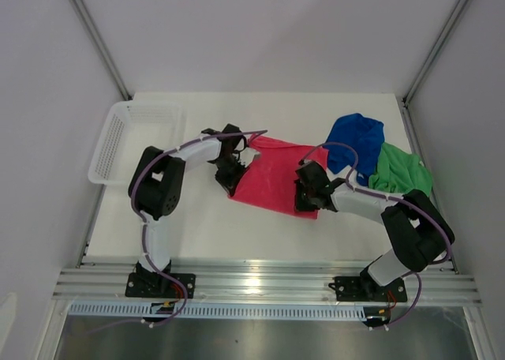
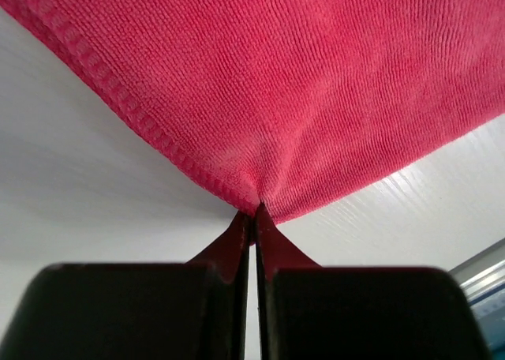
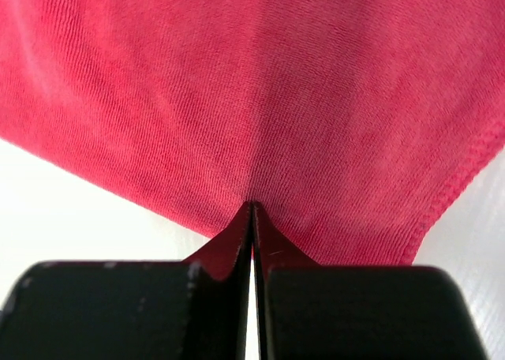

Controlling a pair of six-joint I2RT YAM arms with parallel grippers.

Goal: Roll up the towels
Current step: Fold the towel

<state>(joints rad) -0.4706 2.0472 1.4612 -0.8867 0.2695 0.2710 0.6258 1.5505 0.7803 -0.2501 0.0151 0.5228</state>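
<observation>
The left gripper (image 2: 254,216) is pinched shut on the hemmed left edge of the pink-red towel (image 1: 272,178), and the right gripper (image 3: 252,211) is shut with its tips on the towel near the front right corner. The towel stretches between them over the table (image 1: 205,234). The blue towel (image 1: 357,139) and green towel (image 1: 401,169) lie crumpled together just right of it, and the white basket (image 1: 118,139) stands well to its left.

no readable text, labels or numbers in any view
</observation>
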